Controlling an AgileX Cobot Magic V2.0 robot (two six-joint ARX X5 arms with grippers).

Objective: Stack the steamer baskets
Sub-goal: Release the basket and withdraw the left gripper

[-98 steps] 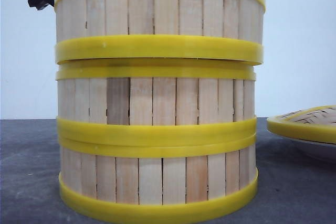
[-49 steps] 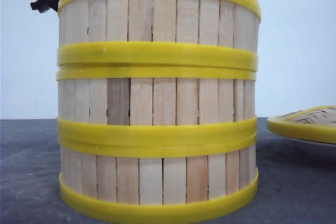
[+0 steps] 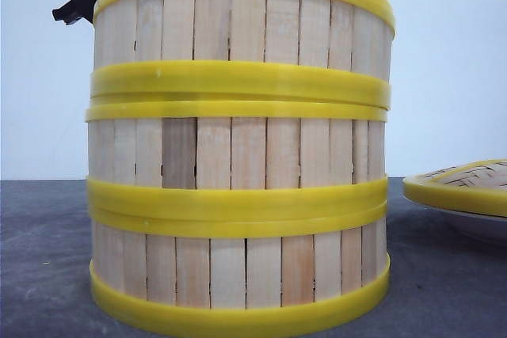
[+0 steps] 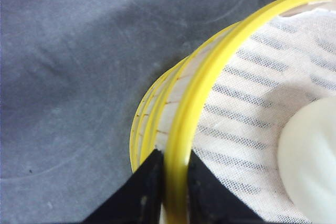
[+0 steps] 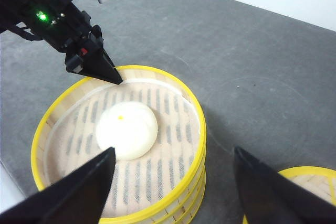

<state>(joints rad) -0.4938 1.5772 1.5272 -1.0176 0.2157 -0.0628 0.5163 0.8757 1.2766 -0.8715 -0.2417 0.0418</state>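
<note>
Pinching top steamer basket [image 4: 181,129] rim: left tool [image 4: 170,179].

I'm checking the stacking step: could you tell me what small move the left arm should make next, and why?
Probably open the left gripper and lift clear: its fingers pinch the rim of the top steamer basket, which already appears seated on the two baskets below.

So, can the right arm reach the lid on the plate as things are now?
Probably yes. The right gripper hangs open above the table, holding nothing, and the lid lies uncovered just beside the stack of steamer baskets. Nothing visible stands between them.
</note>
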